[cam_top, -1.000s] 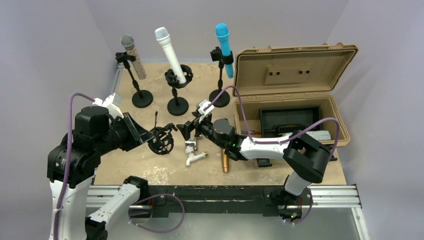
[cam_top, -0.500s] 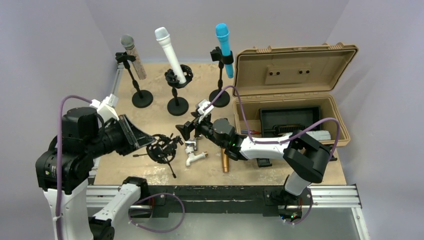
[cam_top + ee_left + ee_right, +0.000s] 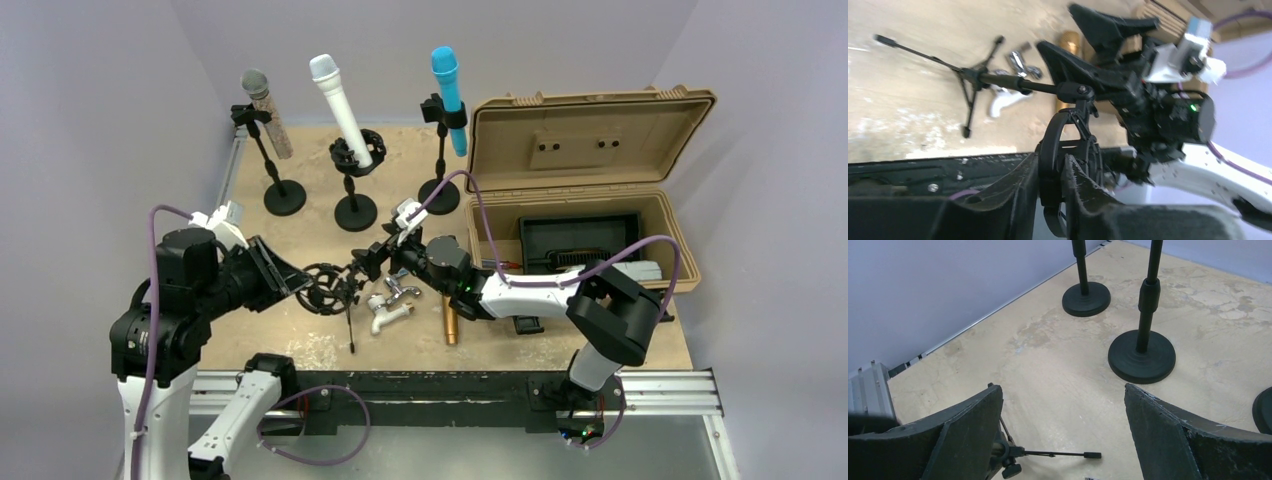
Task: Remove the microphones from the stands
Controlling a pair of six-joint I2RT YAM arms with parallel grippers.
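Sandy table [image 3: 300, 335], left hand [image 3: 300, 280] clenching tripod stand [image 3: 335, 290], shaft [image 3: 1018, 85] lying rightward, right hand [image 3: 1060, 387] spread.

Black tripod stand [image 3: 325, 289] with ring mount, tipped sideways, white-and-chrome tap [image 3: 388, 313] lying loose just beside it

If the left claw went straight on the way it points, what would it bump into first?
Probably the right gripper, open and facing it close ahead. The tripod stand clamped in the left gripper sticks out in front, so that would likely touch first; depth is hard to judge.
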